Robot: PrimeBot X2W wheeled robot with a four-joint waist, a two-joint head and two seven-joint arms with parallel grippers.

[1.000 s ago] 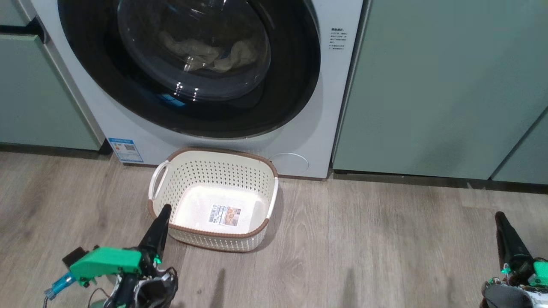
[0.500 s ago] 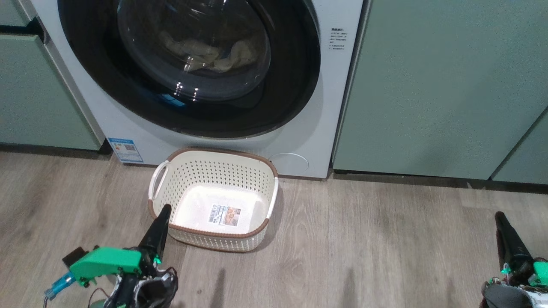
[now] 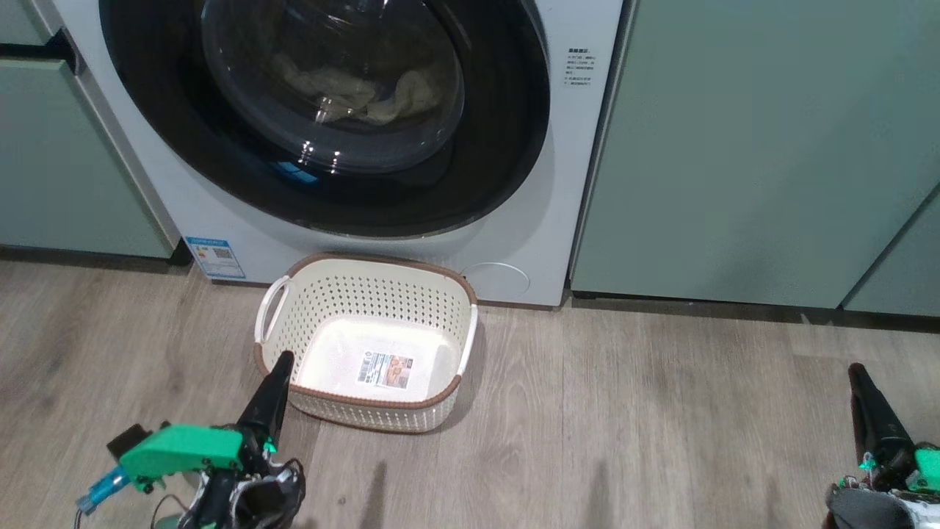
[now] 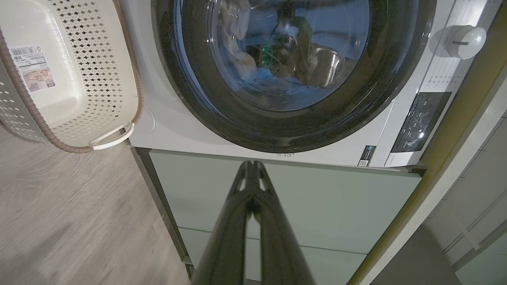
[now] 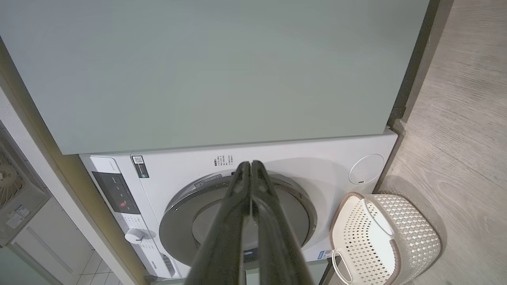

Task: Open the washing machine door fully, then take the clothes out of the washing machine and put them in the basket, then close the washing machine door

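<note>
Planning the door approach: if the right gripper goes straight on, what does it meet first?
Probably the white front of the washing machine, beside the washing machine door; depth is unclear.

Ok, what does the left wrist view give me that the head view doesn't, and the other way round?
Left wrist view adds: the white control knob and dark control panel. Head view adds: the right gripper, jaws shut, and the blue sticker. Both: the closed washing machine door, clothes behind its glass, the empty basket on the floor, and the left gripper, jaws shut.
</note>
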